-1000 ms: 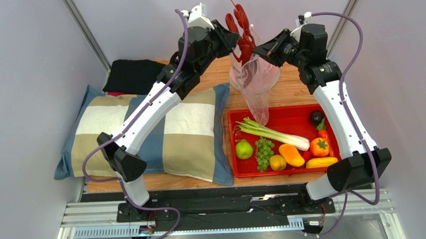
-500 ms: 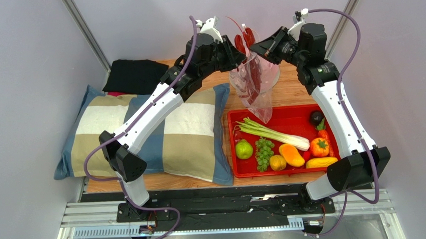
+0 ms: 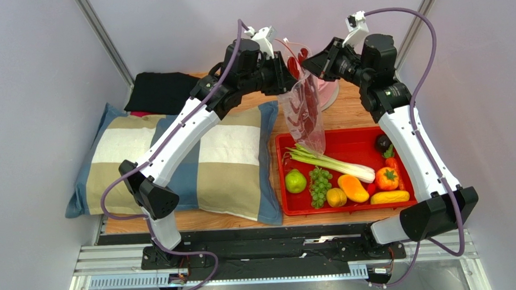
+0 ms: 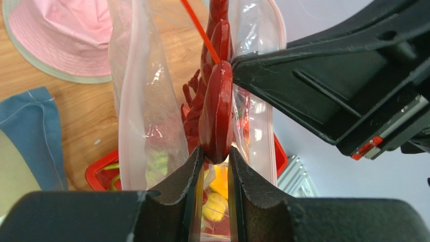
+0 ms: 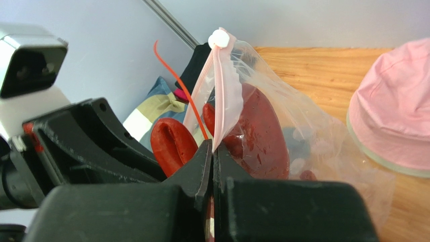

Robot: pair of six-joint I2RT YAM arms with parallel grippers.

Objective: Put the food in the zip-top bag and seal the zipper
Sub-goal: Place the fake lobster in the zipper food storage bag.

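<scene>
- Lobster [image 4: 216, 111] loading is the step in hand, I judge: its tail part is already between the two clear walls of the zip-top bag [image 3: 306, 125], and its claw end is above the mouth.
- Left gripper [image 4: 214, 156] has its jaws closed on the claw end of the lobster.
- Right gripper [image 5: 212, 151] has its jaws closed on the mouth edge of the bag, on the zipper [image 5: 222, 85]. The bag hangs from it in the air, near the far edge of the bench, above the far rim of the red tray [image 3: 280, 177].
- To do it well, the left arm should go straight down along the opening, so that the claws and the thin feeler do not catch on the zipper.
- The jaws should let go only when the claws are below the strip.
- Only one point of the mouth is held, so it may fold; the right arm should hold it high and quiet.
- Celery stalk [image 3: 332, 162], green apple [image 3: 296, 181] and grape bunch [image 3: 320, 185] wait in the tray, toward the near left corner.
</scene>
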